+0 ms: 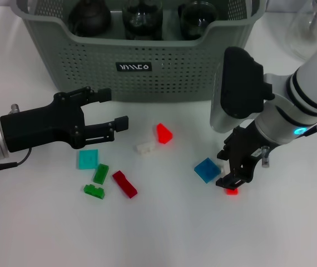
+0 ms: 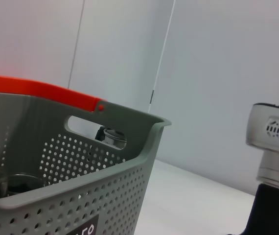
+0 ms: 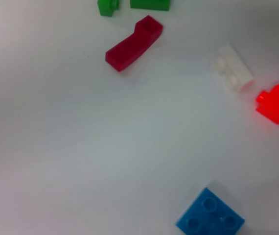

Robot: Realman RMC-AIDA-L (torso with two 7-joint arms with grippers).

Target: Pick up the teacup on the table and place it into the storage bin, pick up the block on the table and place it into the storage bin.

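The grey-green storage bin (image 1: 147, 83) stands at the back of the table, and three dark glass vessels (image 1: 143, 16) sit inside it. It also shows in the left wrist view (image 2: 81, 196). My left gripper (image 1: 114, 108) is open and empty, hovering in front of the bin above the table. My right gripper (image 1: 233, 179) points down at the right, right over a small white block (image 1: 232, 191). A blue block (image 1: 207, 169) lies just left of it and also shows in the right wrist view (image 3: 210, 218). No teacup shows on the open table.
Loose blocks lie in front of the bin: teal (image 1: 89, 159), two green (image 1: 100, 173), dark red (image 1: 124, 184), white (image 1: 145, 147) and bright red (image 1: 164, 133). A clear glass vessel (image 1: 314, 28) stands at the back right, beside the bin.
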